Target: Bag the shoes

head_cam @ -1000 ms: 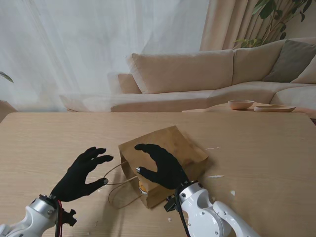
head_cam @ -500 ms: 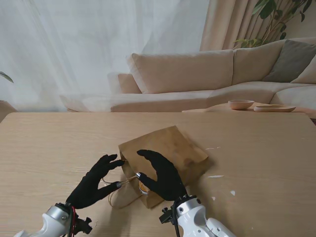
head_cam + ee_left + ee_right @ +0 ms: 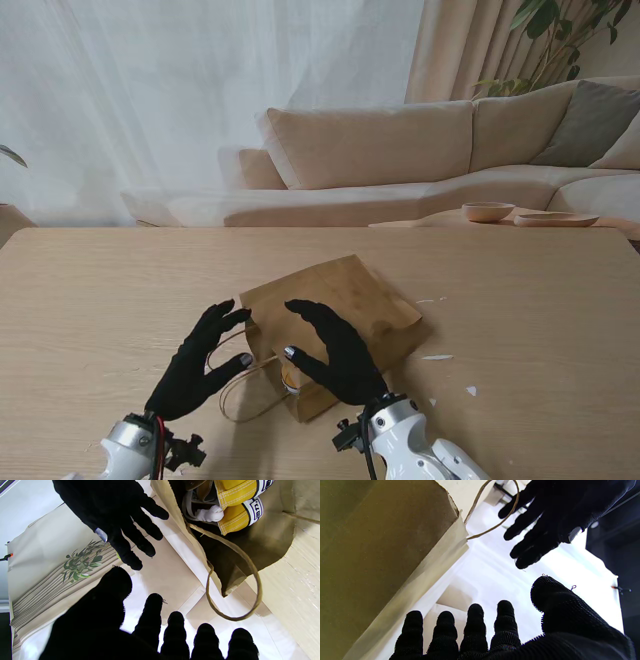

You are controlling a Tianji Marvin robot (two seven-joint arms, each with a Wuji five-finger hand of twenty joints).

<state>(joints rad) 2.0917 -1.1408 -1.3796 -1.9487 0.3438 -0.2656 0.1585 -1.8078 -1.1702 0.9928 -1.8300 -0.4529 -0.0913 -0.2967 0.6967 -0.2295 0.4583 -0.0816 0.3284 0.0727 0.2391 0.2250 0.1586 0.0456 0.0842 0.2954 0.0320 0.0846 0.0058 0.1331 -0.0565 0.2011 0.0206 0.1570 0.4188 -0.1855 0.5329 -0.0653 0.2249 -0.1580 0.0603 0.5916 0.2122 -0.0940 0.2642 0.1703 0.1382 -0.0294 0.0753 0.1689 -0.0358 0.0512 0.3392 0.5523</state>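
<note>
**In the lower centre of the stand's view: bag loaded, hands bare**

Near the front edge of the pale wooden desk (image 3: 520, 300), a brown kraft-paper bag (image 3: 340, 300) lying on its side, mouth toward the lower left of the frame. Inside that mouth, seen from the left wrist, a pair of yellow canvas shoes with white stitching and white banded trim (image 3: 237, 502), well in.

Probably light and forgiving to handle: thin paper, easily creased or torn at the rim, with soft shoes free to slide out if the mouth tips down. Best taken by the loops of brown twisted-paper handles (image 3: 245, 385) sprawled on the desk at the mouth, or by both side walls, then stood upright.

Left hand (image 3: 200, 362) in a black glove, fingers spread, holding nothing, fingertips near the bag's rim and the handle loop. Right hand (image 3: 335, 350) likewise gloved, open and empty, poised over the bag's upper wall; contact impossible to confirm.

Around: small white scraps (image 3: 436, 357) on the desk to the right, well apart. Beyond, a beige sofa (image 3: 400, 150). Nothing blocking the handles.
</note>
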